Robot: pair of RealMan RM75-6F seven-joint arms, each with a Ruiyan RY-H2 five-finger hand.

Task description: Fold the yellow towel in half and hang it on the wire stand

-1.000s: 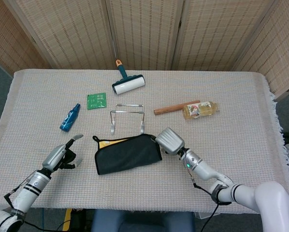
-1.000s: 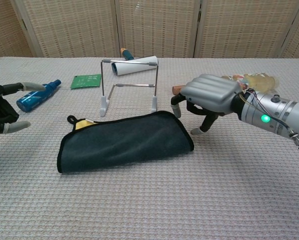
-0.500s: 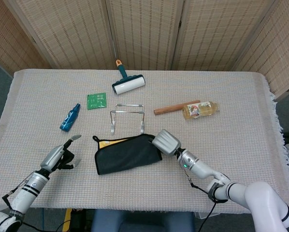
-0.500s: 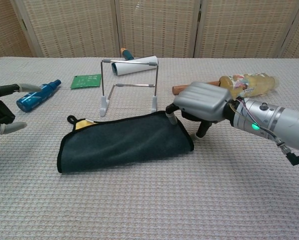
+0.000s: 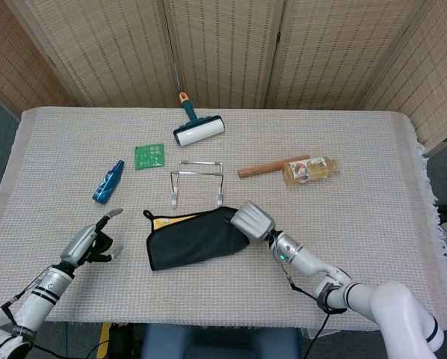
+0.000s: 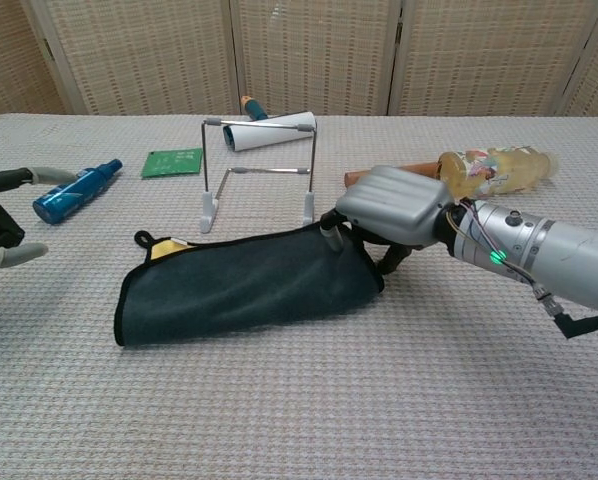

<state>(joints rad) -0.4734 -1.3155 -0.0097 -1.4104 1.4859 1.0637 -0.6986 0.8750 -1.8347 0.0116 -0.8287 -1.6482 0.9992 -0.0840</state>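
folded towel (image 5: 197, 238) lying flat on the table (image 5: 373, 224), dark side up with a strip of yellow peeking at its left end, just in front of the upright wire stand (image 5: 197, 182). right hand (image 5: 252, 221) down on the towel's right end, fingertips (image 6: 328, 231) touching the cloth, real grip or not impossible to tell. left hand (image 5: 93, 241) off to the left, well apart from the towel, fingers spread and holding nothing.
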